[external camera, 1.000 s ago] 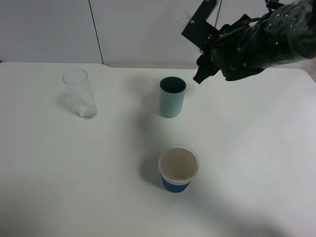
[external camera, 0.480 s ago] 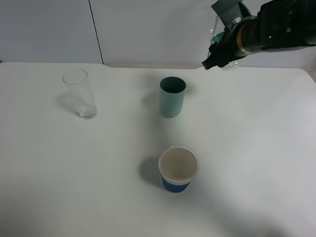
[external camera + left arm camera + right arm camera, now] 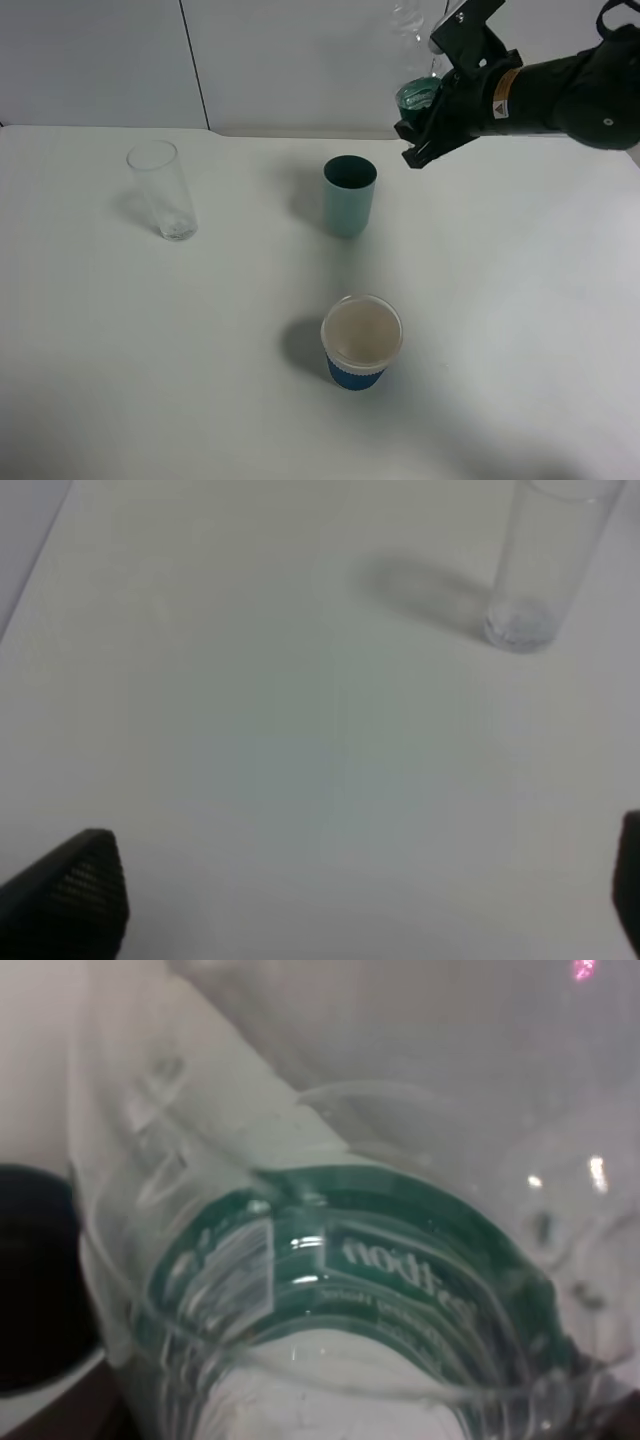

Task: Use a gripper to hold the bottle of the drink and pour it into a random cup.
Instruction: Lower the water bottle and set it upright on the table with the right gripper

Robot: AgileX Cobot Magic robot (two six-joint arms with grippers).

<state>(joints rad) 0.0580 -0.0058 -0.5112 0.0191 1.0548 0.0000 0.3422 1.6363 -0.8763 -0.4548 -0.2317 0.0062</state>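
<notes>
Right pincer (image 3: 432, 112) is pinching the bottle (image 3: 416, 95) around its green-labelled body, holding it in the air above the far right of the table (image 3: 520, 300), higher than the cup (image 3: 349, 196) and just right of it. That cup stands upright at the far middle, apart from the bottle, with a glass (image 3: 162, 190) at the far left and a paper cup (image 3: 361, 342) nearer, in the middle. Left pincer (image 3: 350, 890) hangs with its jaws spread wide over bare table near the glass.

Bright light; soft shadows on table (image 3: 520, 300); bottle (image 3: 340, 1290) close-up blurred, perhaps defocused.
</notes>
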